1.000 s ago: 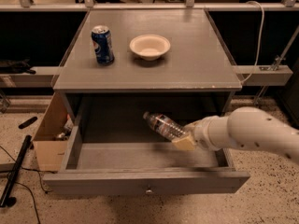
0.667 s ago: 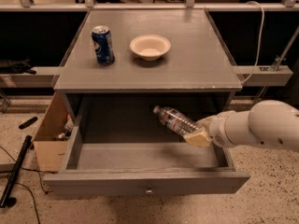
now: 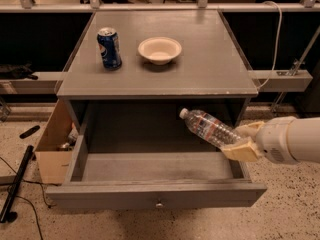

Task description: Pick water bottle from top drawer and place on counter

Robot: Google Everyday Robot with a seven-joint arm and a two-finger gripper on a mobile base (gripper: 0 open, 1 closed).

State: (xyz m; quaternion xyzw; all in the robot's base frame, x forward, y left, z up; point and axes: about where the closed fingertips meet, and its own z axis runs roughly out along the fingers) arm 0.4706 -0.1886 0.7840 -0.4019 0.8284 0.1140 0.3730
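Robot gripper (image 3: 240, 140) clamped on water bottle (image 3: 208, 127) | tilted, below counter (image 3: 210, 59) front-right corner | above open top drawer (image 3: 125, 198)

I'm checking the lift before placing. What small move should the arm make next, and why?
Probably a straight lift. The gripper grips the water bottle by its base, cap tilted up-left, over the right side of the open top drawer, below the counter edge. It likely must clear that edge before moving above the counter, right of the bowl and can.
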